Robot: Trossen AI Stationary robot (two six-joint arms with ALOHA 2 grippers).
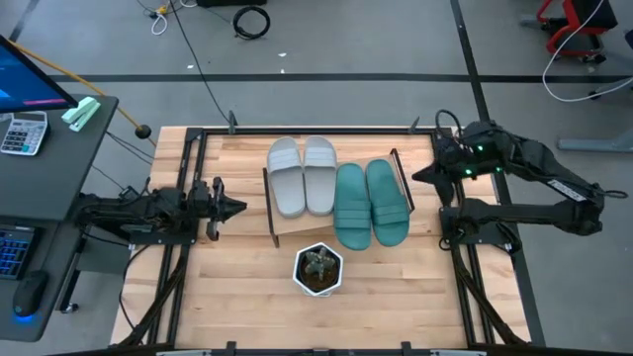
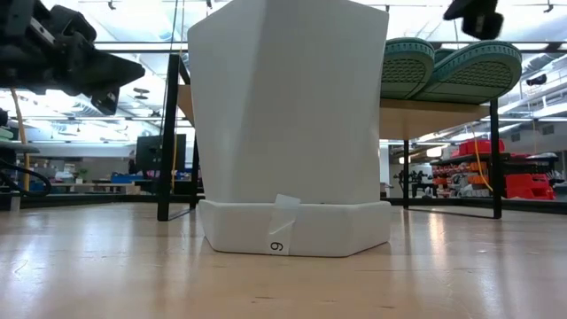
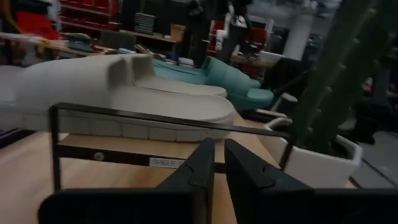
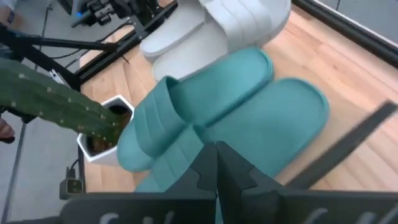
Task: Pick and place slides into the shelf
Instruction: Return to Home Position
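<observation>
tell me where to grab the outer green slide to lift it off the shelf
Outer green slide: probably take the strap from straight above. It arches off the sole, leaving room for a finger beneath, while the other green slide crowds its left and the shelf frame its right.

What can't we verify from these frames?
- Low view: white pot blocks the grey slides and most of the shelf; only the ends of the teal slides show.
- Right wrist view: grey slides cut off by the frame edge.
- Left wrist view: plant blurred and cut off.
</observation>
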